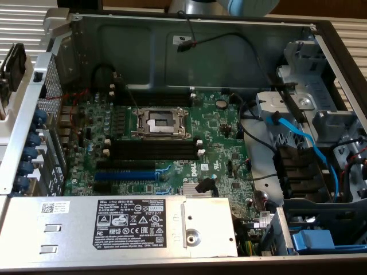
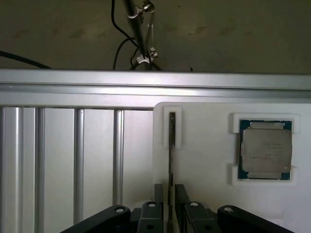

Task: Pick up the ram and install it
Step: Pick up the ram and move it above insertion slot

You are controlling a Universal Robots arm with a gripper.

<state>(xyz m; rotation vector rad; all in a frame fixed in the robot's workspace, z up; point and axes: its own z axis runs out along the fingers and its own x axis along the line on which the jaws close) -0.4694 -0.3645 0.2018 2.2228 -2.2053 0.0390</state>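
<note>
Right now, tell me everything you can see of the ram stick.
The ram appears edge-on in the wrist view: a long, very thin, dark strip that looks like circuit board, its flat faces turned away so no label can be read. It stands straight on its edge, one end seated in a narrow raised slot of the white holder. The other end runs between the fingers of the open claw, which flank it on both sides; whether they touch it cannot be told.

The worktop is made of pale, grooved aluminium profiles and edged by a crosswise aluminium rail. Beyond the rail is a dull olive-brown surface, with a thin metal rod and black cables in front of it. The light is soft and even.
</note>
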